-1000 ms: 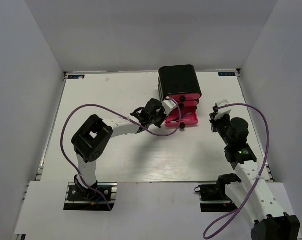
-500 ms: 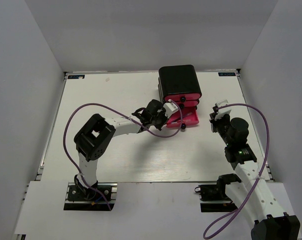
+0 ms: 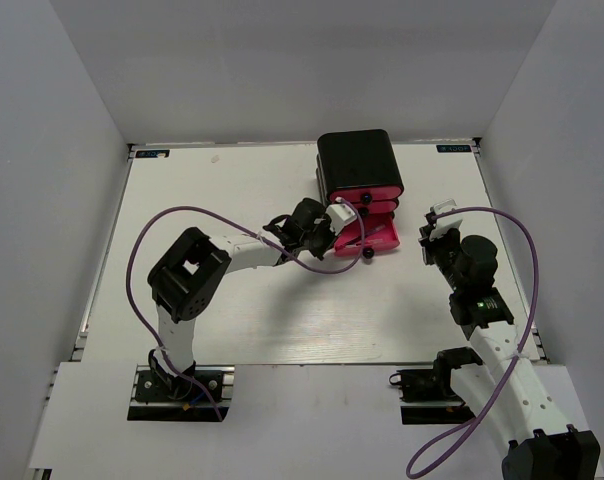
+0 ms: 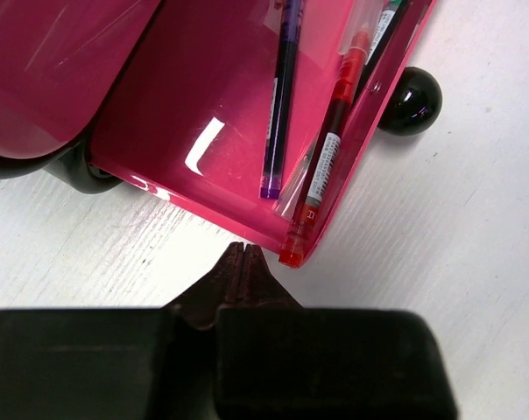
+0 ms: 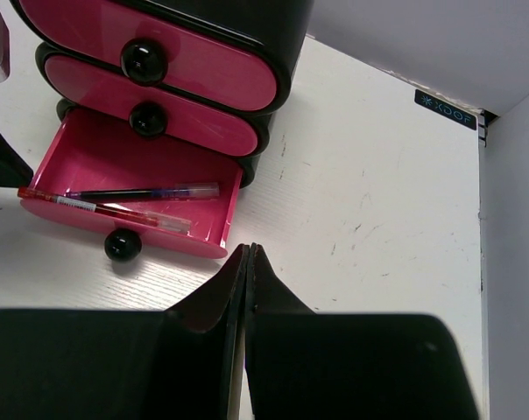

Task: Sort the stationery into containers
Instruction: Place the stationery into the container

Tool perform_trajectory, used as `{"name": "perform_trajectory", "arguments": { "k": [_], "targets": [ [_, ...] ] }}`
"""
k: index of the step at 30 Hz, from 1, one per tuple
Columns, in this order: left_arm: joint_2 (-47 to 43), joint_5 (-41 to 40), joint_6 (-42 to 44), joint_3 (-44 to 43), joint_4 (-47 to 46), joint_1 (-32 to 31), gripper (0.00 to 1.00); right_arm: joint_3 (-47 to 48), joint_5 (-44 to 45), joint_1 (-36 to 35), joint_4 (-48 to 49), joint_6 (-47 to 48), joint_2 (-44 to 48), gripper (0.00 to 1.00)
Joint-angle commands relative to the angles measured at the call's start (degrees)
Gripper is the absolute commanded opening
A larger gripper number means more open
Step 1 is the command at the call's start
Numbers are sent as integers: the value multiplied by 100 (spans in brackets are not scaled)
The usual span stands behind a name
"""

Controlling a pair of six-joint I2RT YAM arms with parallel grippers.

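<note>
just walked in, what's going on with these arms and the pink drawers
Stationery is being sorted into a black case of pink drawers. The bottom drawer is open, holding a red pen and a purple pen; the upper drawers are shut. The left gripper, shut and empty, sits at that drawer's edge. The right gripper hovers shut nearby.

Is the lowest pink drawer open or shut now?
Open. The lowest drawer stands pulled out of the black case, with a red pen and a purple pen visible inside.

purple pen point(image 4: 280, 96) cropped above, black case point(image 5: 266, 17) cropped
</note>
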State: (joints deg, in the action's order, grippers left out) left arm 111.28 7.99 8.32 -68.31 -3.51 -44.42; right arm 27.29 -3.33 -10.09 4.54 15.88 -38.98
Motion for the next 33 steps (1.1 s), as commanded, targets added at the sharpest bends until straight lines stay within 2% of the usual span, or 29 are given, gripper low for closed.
{"name": "perform_trajectory", "arguments": {
  "k": [1, 13, 18, 26, 33],
  "targets": [
    [-274, 247, -111, -147, -291, -5, 0, -13, 61, 33, 311, 64, 66, 0],
    [-494, 300, -339, -147, -458, 48, 0, -4, 61, 42, 302, 64, 57, 0],
    [-669, 80, -339, -42, -519, 48, 0, -13, 52, 51, 311, 64, 66, 0],
    [-845, -218, -85, 221, -238, 48, 0, -13, 43, 51, 311, 73, 58, 0],
    [-898, 35, 302, 275, 271, 48, 0, -13, 26, 51, 294, 73, 57, 0]
  ]
}}
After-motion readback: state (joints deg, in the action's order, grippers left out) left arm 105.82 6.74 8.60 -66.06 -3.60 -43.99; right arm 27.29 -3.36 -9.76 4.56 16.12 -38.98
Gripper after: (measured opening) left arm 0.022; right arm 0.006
